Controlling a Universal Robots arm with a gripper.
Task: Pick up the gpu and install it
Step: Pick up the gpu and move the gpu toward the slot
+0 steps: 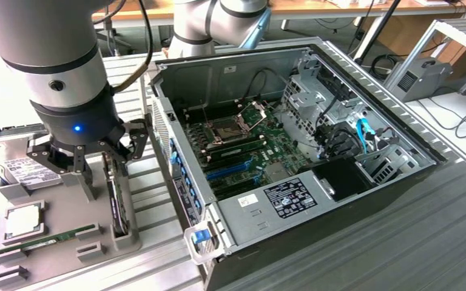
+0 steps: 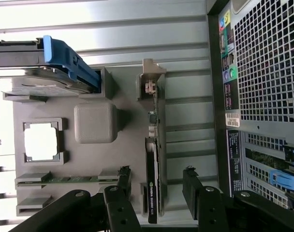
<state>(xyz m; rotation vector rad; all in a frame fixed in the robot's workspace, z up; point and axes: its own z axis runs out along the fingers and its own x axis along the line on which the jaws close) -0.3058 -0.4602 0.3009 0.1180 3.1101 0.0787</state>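
Spread wide, the black robot gripper (image 2: 156, 175) straddles the slim black gpu card (image 2: 154, 154), on edge in a grey tray (image 2: 125, 96) at the exterior view's left of the open computer case (image 1: 216, 79). Light, rigid and likely fragile, it looks best pinched across its flat faces.

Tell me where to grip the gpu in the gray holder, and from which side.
Pinch the gpu midway along its upper long edge, one finger on each flat face, coming from straight above. It stands on edge in the gray holder, thin side up, with both faces exposed.

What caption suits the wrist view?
Open gripper aligned over the gpu, edge-on in its gray tray beside the PC case.
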